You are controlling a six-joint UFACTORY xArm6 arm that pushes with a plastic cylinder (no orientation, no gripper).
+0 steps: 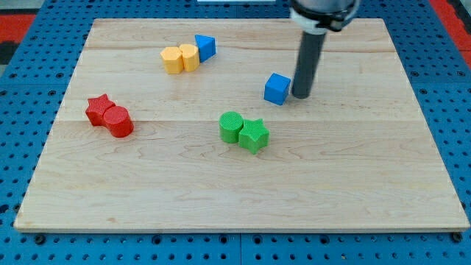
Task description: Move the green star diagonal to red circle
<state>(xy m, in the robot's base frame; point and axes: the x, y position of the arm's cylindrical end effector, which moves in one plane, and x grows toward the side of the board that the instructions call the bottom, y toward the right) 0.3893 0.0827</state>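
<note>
The green star (255,135) lies near the board's middle, touching a green circle (231,126) on its left. The red circle (118,121) sits at the view's left, touching a red star (98,109) just up-left of it. My tip (301,95) rests on the board just right of a blue cube (277,88), close to or touching it. The tip is above and to the right of the green star, apart from it.
Two yellow blocks (180,58) lie together near the view's top, with a blue triangular block (205,47) touching them on the right. The wooden board (243,199) sits on a blue pegboard (15,88).
</note>
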